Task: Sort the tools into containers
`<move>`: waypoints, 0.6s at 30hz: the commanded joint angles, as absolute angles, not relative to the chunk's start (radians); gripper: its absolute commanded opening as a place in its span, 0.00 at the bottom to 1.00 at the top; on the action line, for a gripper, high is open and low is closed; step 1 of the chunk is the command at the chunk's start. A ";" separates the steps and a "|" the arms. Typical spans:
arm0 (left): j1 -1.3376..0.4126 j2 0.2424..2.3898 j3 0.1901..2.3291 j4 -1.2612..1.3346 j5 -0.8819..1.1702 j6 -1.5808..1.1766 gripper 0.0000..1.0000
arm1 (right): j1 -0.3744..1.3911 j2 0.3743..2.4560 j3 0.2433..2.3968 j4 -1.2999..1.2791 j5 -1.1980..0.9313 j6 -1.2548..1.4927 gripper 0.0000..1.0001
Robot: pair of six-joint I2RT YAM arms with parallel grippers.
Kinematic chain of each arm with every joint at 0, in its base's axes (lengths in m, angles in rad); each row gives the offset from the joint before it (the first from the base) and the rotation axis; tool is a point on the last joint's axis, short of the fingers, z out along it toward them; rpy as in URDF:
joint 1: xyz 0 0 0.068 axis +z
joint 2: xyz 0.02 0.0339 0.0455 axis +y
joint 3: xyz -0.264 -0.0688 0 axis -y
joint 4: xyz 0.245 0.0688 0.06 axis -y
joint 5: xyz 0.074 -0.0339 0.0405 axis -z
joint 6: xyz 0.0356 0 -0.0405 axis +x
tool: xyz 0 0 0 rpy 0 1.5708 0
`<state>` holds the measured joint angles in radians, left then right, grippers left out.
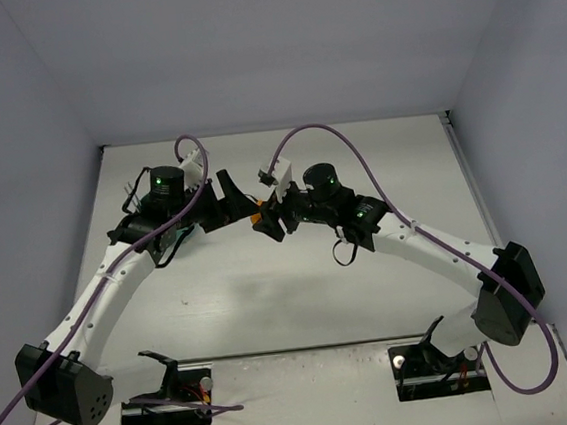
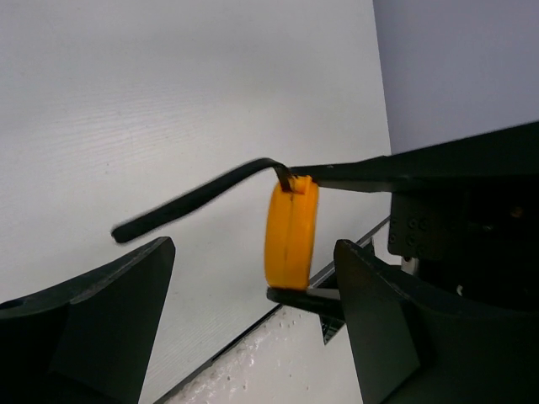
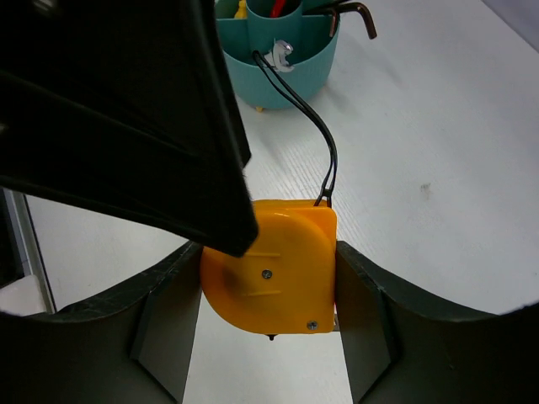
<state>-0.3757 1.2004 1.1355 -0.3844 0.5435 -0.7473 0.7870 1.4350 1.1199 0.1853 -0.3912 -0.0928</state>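
An orange tape measure (image 3: 274, 265) with a black wrist loop (image 3: 316, 126) hangs above the white table, and my right gripper (image 3: 265, 290) is shut on its two flat edges. From the left wrist it shows edge-on (image 2: 290, 231), just ahead of my open left gripper (image 2: 253, 311), which grips nothing. One left finger (image 3: 126, 109) overlaps the tape measure's upper left corner. The teal tub (image 3: 282, 63) stands beyond on the table, holding a silver wrench (image 3: 282, 52), a dark hex key (image 3: 354, 13) and a red-handled tool (image 3: 278, 7). From above, both grippers meet mid-table around the orange tape measure (image 1: 258, 217).
White table (image 1: 301, 291) boxed in by pale walls on three sides. A metal strip runs along the table's edge (image 3: 17, 244). Both arm bases (image 1: 170, 389) (image 1: 438, 358) sit at the near edge, with purple cables arching over the arms.
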 commanded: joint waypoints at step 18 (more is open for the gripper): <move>-0.422 1.238 1.190 -0.282 0.560 -0.796 0.30 | 0.811 1.408 1.141 0.325 -0.453 -0.063 0.00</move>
